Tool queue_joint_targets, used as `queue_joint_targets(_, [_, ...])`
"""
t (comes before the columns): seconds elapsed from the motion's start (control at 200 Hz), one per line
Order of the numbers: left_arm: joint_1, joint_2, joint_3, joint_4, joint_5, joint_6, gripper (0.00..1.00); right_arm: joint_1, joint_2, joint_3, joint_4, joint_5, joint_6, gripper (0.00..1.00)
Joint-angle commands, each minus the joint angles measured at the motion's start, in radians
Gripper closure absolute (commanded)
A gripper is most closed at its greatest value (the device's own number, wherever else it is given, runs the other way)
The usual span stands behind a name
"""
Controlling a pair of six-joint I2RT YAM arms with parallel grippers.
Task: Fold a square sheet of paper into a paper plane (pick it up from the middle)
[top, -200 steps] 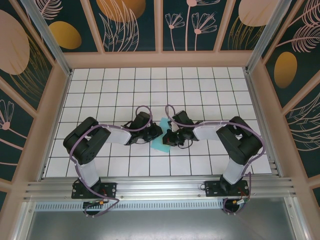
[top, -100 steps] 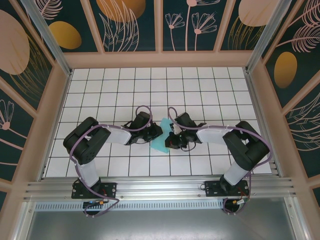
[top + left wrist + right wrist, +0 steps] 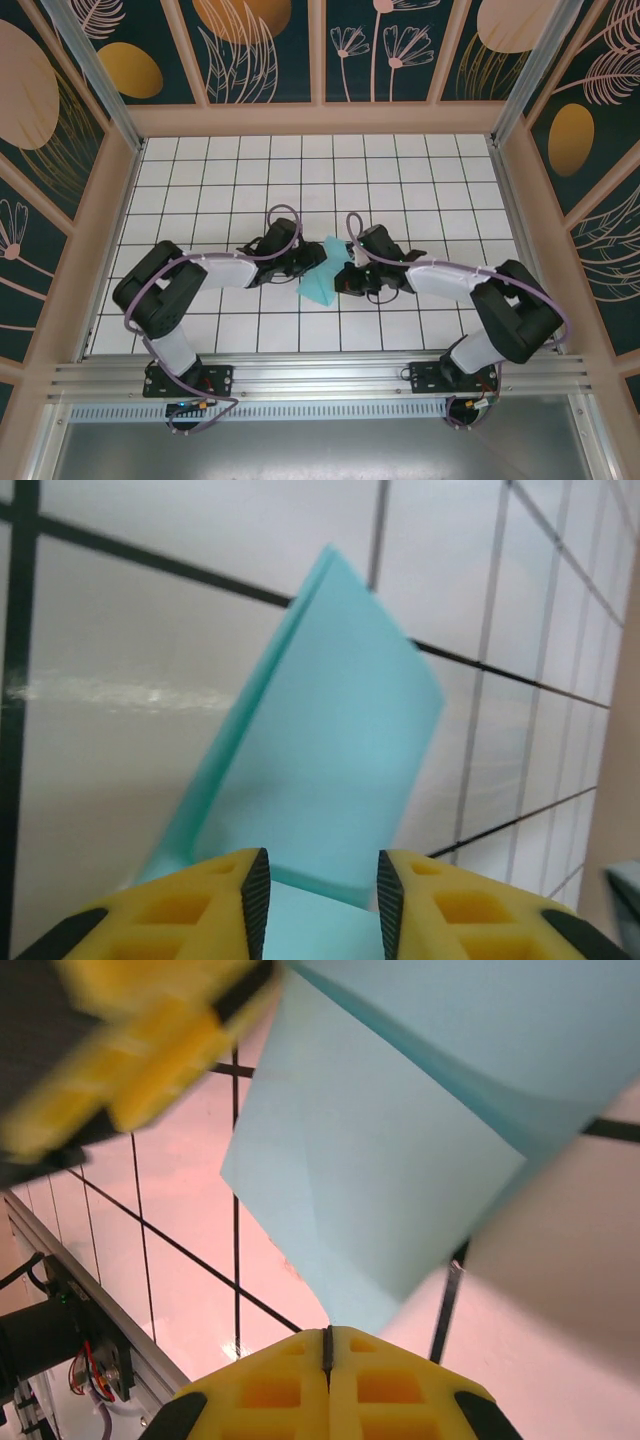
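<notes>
The square sheet of paper (image 3: pixel 320 281) is light turquoise and folded into a narrower layered shape, in the middle of the white grid table (image 3: pixel 420 190) between my two grippers. My left gripper (image 3: pixel 311 262) stands open at the paper's left side. In the left wrist view its yellow fingers (image 3: pixel 322 905) are apart, with the folded paper (image 3: pixel 330 740) running between them and stretching away. My right gripper (image 3: pixel 344 279) is shut on the paper's right edge. In the right wrist view the jaws (image 3: pixel 328 1345) pinch a corner of the sheet (image 3: pixel 400 1150).
Wooden frame walls (image 3: pixel 110 200) enclose the grid table on three sides. An aluminium rail (image 3: pixel 320 378) with both arm bases runs along the near edge. The left gripper's yellow fingers (image 3: pixel 150 1050) show blurred at the upper left of the right wrist view.
My left gripper has opened and let go of the paper. Both arms have lifted their grippers a little higher over the table, and the paper's lower tip has swung out to the lower left.
</notes>
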Motion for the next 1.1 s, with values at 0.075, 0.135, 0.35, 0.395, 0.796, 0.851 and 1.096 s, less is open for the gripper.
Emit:
queue_joint_targets(0.075, [-0.004, -0.084, -0.009, -0.003, 0.046, 0.040, 0.60, -0.013, -0.042, -0.042, 0.031, 0.013, 0.034, 0.96])
queue_joint_targets(0.135, [-0.012, -0.079, -0.005, 0.013, 0.089, 0.053, 0.62, -0.013, -0.038, -0.046, 0.041, 0.004, 0.037, 0.96])
queue_joint_targets(0.35, [-0.043, 0.051, 0.062, -0.047, 0.138, 0.084, 0.71, -0.005, -0.006, -0.054, 0.118, -0.072, 0.057, 0.98])
queue_joint_targets(0.395, [-0.043, 0.073, 0.068, -0.061, 0.117, 0.085, 0.72, -0.004, 0.000, -0.057, 0.127, -0.077, 0.061, 0.98])
queue_joint_targets(0.796, [-0.043, 0.162, 0.074, -0.056, 0.077, 0.105, 0.75, 0.039, 0.092, -0.035, 0.170, -0.112, 0.071, 0.98])
queue_joint_targets(0.851, [-0.043, 0.166, 0.074, -0.058, 0.080, 0.105, 0.75, 0.048, 0.111, -0.023, 0.167, -0.114, 0.068, 0.98])
queue_joint_targets(1.096, [-0.043, 0.166, 0.074, -0.068, 0.082, 0.108, 0.75, 0.059, 0.189, -0.001, 0.159, -0.078, 0.060, 0.98])
